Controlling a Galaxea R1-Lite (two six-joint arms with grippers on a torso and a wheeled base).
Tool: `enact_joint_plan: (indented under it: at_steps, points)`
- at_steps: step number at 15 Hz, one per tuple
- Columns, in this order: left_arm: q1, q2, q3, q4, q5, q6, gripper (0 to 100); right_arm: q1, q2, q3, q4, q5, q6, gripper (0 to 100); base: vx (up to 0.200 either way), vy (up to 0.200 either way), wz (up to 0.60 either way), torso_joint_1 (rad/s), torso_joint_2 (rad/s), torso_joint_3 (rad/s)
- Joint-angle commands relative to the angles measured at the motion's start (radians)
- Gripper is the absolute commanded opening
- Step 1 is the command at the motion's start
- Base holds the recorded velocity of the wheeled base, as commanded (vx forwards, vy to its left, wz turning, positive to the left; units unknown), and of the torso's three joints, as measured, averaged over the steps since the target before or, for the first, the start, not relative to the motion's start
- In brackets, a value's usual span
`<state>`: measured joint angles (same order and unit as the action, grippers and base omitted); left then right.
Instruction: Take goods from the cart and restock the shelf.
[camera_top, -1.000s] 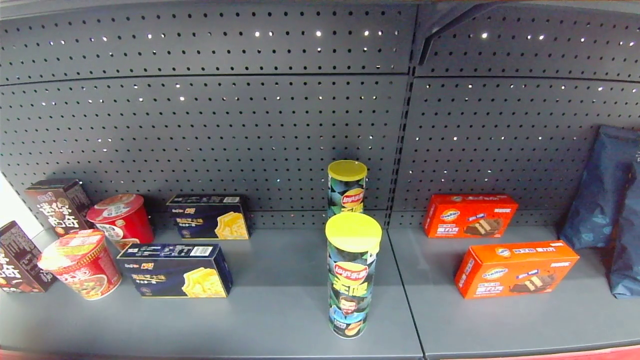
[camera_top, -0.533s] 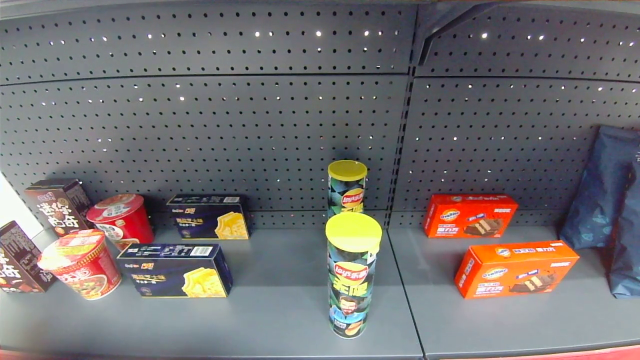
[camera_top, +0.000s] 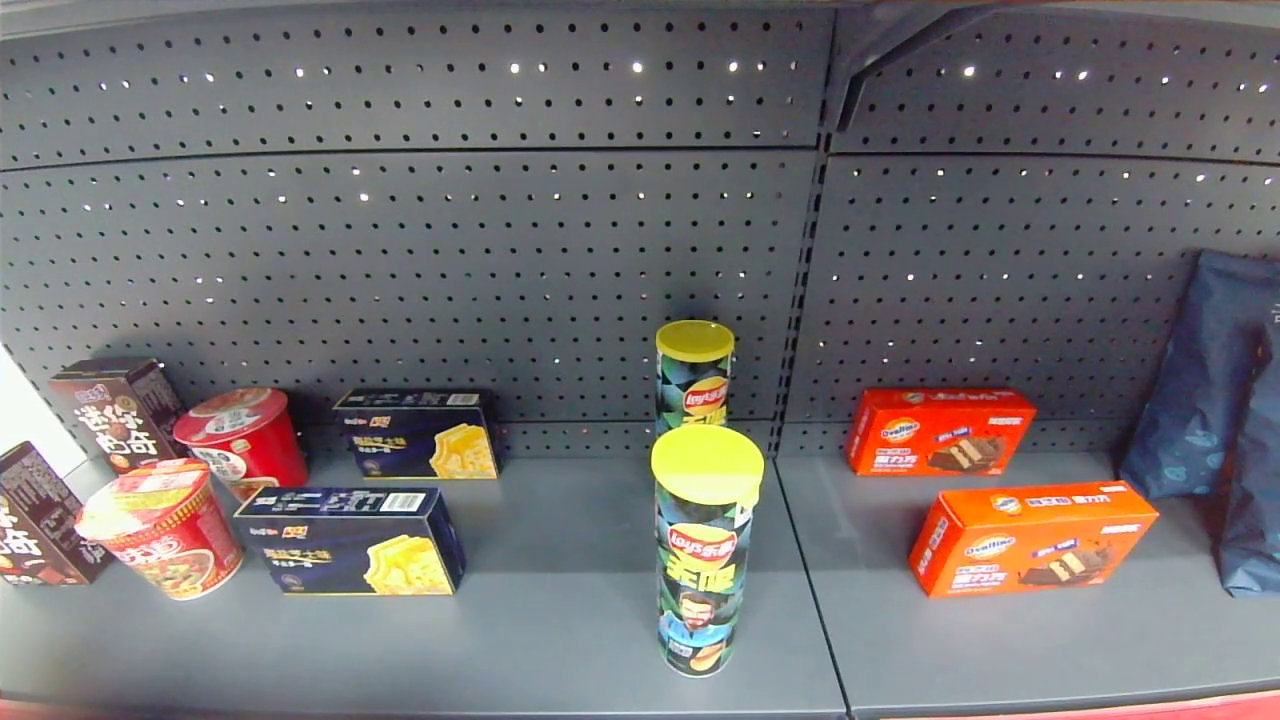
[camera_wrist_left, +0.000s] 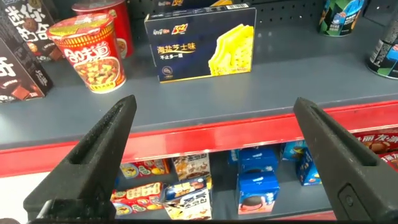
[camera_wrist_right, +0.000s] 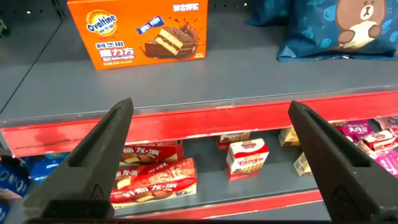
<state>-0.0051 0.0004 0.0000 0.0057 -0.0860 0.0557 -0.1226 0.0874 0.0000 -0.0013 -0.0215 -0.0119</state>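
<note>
Grey shelf (camera_top: 560, 600) is partly stocked; left tool (camera_wrist_left: 214, 102) and right tool (camera_wrist_right: 210, 104) hang spread apart, empty. Next, likely: fetching goods from the cart.

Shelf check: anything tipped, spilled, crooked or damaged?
Nothing stands out. The front chip can and rear chip can stand upright, as does the front noodle cup. The front orange box and front dark blue box stand on the shelf. No spills, no damage.

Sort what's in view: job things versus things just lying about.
Job: grey metal shelf; left gripper and right gripper, fingers open, empty.
Lying about: yellow-lidded crisp tubes; orange cardboard cake boxes; red noodle cups; dark blue cracker boxes; blue bags.
</note>
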Motion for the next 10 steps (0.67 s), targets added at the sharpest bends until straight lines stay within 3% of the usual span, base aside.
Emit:
enact_joint_plan:
  at_steps: [1, 2, 10]
  points:
    - [0.001, 0.000, 0.000, 0.000, 0.000, 0.001, 100, 0.000, 0.005, 0.000, 0.000, 0.000, 0.000, 100, 0.000, 0.000, 0.00, 0.000, 0.00, 0.000]
    - [0.001, 0.000, 0.000, 0.000, -0.001, 0.006, 100, 0.000, 0.005, 0.000, 0.000, 0.000, 0.000, 100, -0.200, 0.000, 0.00, -0.002, 0.00, 0.002]
    - [0.001, 0.000, 0.000, 0.000, 0.000, -0.002, 100, 0.000, 0.005, 0.000, 0.000, 0.002, -0.002, 100, 0.000, 0.000, 0.00, 0.000, 0.00, 0.000]
